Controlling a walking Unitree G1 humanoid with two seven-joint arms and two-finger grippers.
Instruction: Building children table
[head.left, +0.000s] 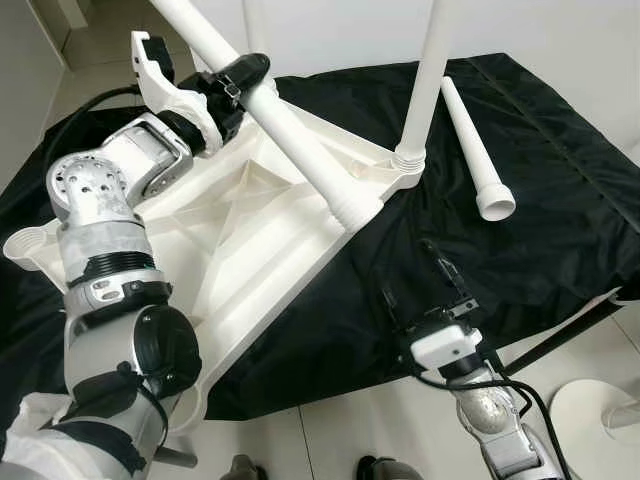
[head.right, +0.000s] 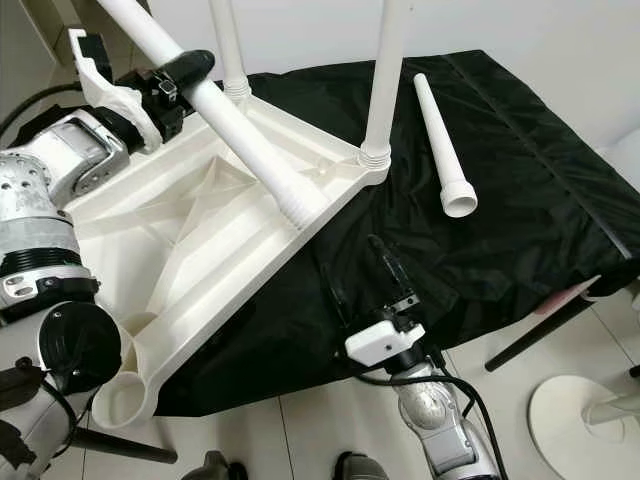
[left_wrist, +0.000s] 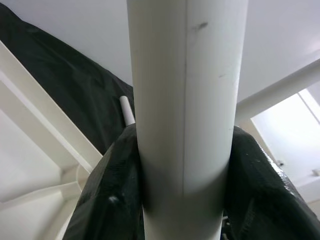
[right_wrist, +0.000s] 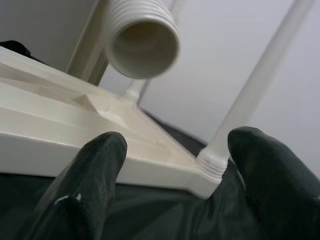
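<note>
Head views: white tabletop (head.left: 250, 250) upside down on black cloth (head.left: 520, 230); left gripper (head.left: 235, 85) clamped on slanted leg (head.left: 290, 130); loose leg (head.left: 470, 150) on cloth.
Left wrist: fingers (left_wrist: 105, 200) grip leg.
Right wrist: right gripper (right_wrist: 175, 165) fingers apart, empty.

You've got the black cloth (head.left: 520, 200) spread over a table (head.left: 330, 440), carrying the upturned white tabletop (head.left: 260, 240), with a loose white leg (head.left: 475, 150) lying just beside it.

Tabletop (head.left: 262, 232): smooth white plastic, slight sheen
Legs (head.left: 300, 140): same plastic, ribbed ends
Sheet (head.left: 520, 190): black, glossy, creased
</note>
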